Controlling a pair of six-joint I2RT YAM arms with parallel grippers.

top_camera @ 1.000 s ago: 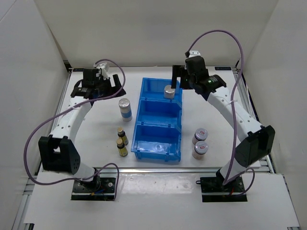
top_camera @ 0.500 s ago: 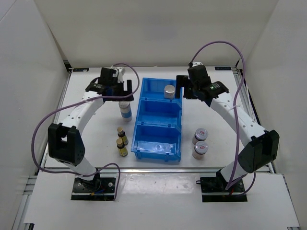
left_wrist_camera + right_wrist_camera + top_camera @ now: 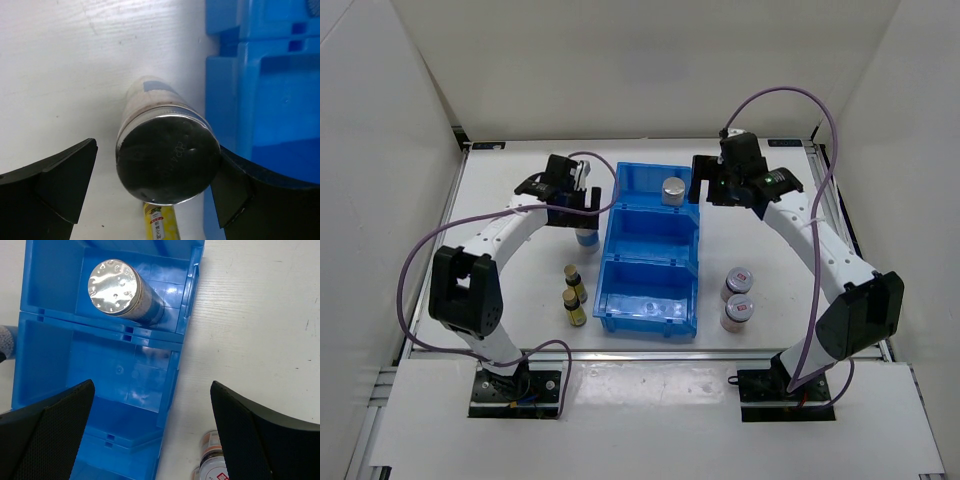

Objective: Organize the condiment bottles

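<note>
— What do we have at the left gripper?

— We see its jaws spread wide, one matte black finger on each side of a silver-topped cylinder. Nothing is clasped, and we cannot tell whether either finger touches it. The cylinder stands upright on the table, just beside the outer wall of the blue bin. Its cap is a flat, dull metal disc, and the body below is smooth and white with a blue band.

— And the right gripper?

— It is released too and hangs empty above the bin, its black fingers finely textured. Below it we look down on the second cylinder, which stands in the far compartment. Its round top is bright and slightly rippled, like foil.

— The bin itself?

— It is glossy moulded plastic, with three rectangular compartments in a row.

— Where do we find the other bottles?

— Two short white jars with red-marked lids stand close together to the right of the bin. Two tiny dark bottles with tan caps stand to its left, near the front compartment. The table is white with a faint grain.
</note>
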